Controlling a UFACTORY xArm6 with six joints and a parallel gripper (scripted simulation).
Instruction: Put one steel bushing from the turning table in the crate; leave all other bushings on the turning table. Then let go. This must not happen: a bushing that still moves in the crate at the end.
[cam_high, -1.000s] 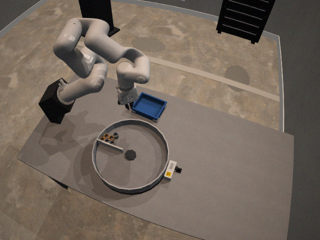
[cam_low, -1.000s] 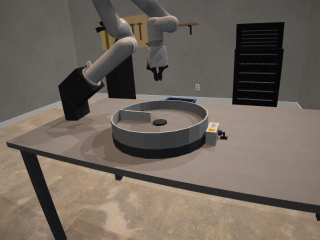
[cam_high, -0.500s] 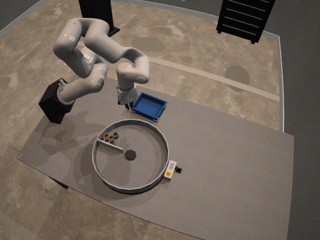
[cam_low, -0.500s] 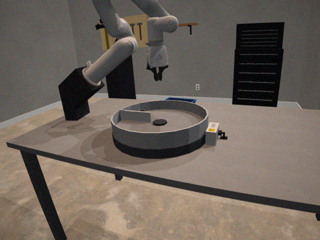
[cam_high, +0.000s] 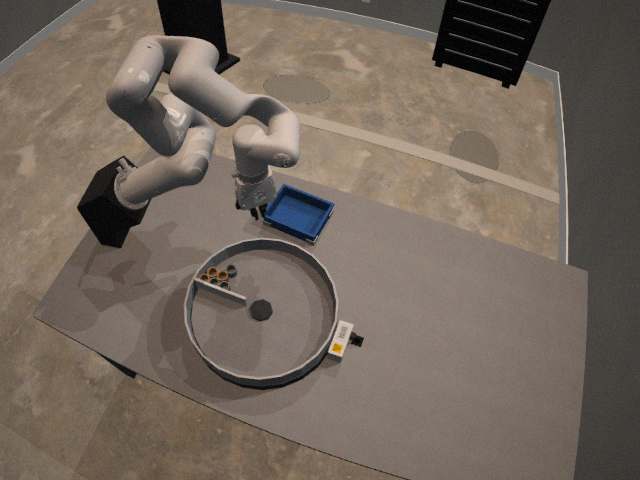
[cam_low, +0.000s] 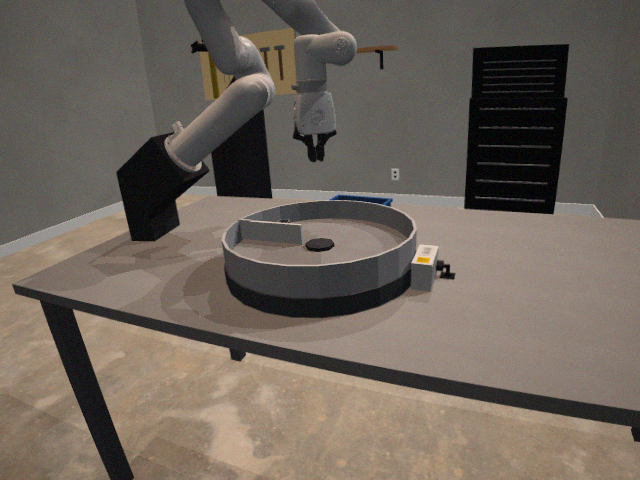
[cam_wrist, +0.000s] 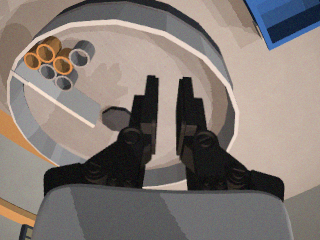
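Note:
The round turning table (cam_high: 261, 312) with a grey rim holds a cluster of bushings at its back left, behind a short divider wall (cam_high: 219, 294). Some are brass (cam_high: 211, 272) and some are dark steel (cam_high: 231, 269). In the wrist view the brass bushings (cam_wrist: 50, 54) and the steel bushings (cam_wrist: 82, 54) lie close together. My gripper (cam_high: 254, 211) hangs high above the turning table, with the blue crate (cam_high: 299, 211) off to the back right. Its fingers stand narrow with nothing between them. The crate looks empty.
A black hub (cam_high: 261, 310) sits at the turning table's centre. A white control box (cam_high: 340, 339) is fixed to its right rim. The arm's black base block (cam_high: 108, 209) stands at the table's left corner. A black rack (cam_low: 516, 129) stands behind the table.

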